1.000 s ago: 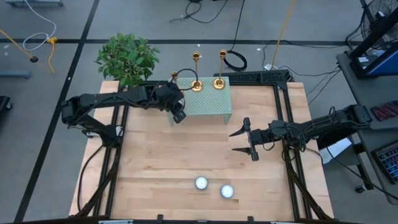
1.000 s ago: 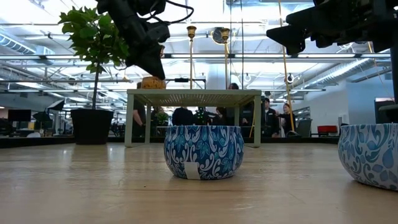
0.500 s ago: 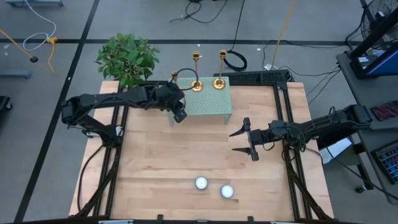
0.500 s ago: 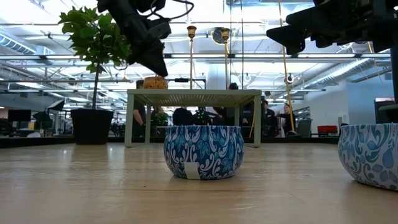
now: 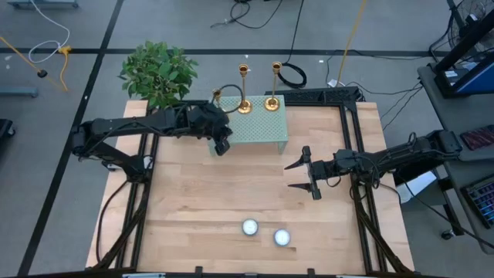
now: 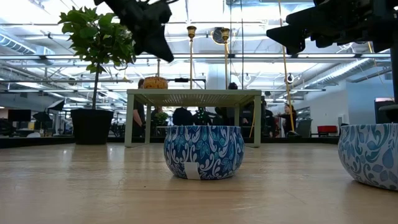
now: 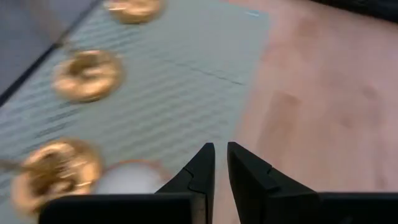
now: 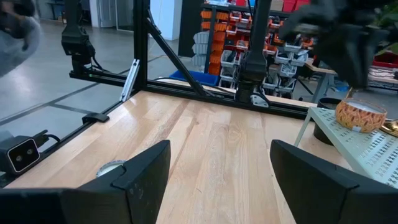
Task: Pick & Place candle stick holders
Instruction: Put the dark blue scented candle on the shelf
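Observation:
Three gold candle stick holders stand on their round bases along the far edge of a small green slatted table (image 5: 258, 130): one at the left (image 5: 217, 95), one in the middle (image 5: 244, 105), one at the right (image 5: 272, 102). Their bases show in the left wrist view (image 7: 87, 74). My left gripper (image 5: 222, 147) is shut and empty, raised over the green table's near left corner; it also shows in its wrist view (image 7: 221, 158). My right gripper (image 5: 297, 174) is open and empty, to the right of the green table, above the wooden table top.
A gold tin with a white candle (image 7: 127, 180) stands on the green table near the left holder. Two blue-patterned tins with white candles (image 5: 249, 227) (image 5: 282, 237) stand near the table's near edge. A potted plant (image 5: 158, 71) stands at the far left corner.
My left gripper has risen, staying shut and empty over the green table's near left corner. The candle stick holders and my right gripper have kept still.

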Tool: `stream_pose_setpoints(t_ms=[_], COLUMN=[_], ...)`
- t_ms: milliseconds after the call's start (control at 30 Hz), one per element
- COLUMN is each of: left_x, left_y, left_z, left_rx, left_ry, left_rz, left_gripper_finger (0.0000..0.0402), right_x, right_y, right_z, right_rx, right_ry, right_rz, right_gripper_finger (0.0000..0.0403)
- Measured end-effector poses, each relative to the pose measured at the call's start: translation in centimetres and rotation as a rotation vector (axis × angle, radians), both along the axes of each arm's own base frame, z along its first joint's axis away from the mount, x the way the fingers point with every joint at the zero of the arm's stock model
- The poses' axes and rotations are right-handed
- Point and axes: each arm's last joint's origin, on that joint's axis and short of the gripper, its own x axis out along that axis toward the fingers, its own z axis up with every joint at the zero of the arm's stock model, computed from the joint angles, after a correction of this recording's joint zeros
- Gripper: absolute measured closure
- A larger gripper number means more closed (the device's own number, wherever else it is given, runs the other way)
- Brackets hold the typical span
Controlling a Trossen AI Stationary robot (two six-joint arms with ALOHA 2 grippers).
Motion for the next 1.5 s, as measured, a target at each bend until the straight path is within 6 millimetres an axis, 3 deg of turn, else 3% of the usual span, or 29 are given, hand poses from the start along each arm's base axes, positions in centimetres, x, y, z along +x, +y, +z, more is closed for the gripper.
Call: stream_pose_setpoints(t_ms=[200, 600, 800, 1000, 1233, 1500], left_x=[0.6, 2.1, 3.9, 5.2, 6.9, 7.7], left_y=[-3.2, -12.0, -14.9, -16.0, -16.8, -16.2], left_z=[0.5, -1.2, -2.5, -4.6, -7.8, -8.9], left_rx=[0.064, 0.105, 0.071, 0.090, -0.040, -0.013], left_ry=[-0.023, 0.012, -0.066, -0.028, 0.017, 0.036], left_rz=[-0.257, -0.389, -0.436, -0.477, -0.511, -0.507], left_gripper_finger=[0.0355, 0.0355, 0.0355, 0.0354, 0.0354, 0.0332], right_x=[0.0, 0.0, 0.0, 0.0, 0.0, 0.0], right_y=[0.0, 0.0, 0.0, 0.0, 0.0, 0.0], right_z=[0.0, 0.0, 0.0, 0.0, 0.0, 0.0], right_rx=[0.001, 0.008, 0.008, 0.008, -0.005, -0.018], right_ry=[0.000, 0.002, 0.002, 0.002, 0.000, -0.002], right_rz=[0.000, 0.000, 0.000, 0.001, 0.001, 0.002], right_gripper_finger=[0.0135, 0.0135, 0.0135, 0.0135, 0.0135, 0.0135])
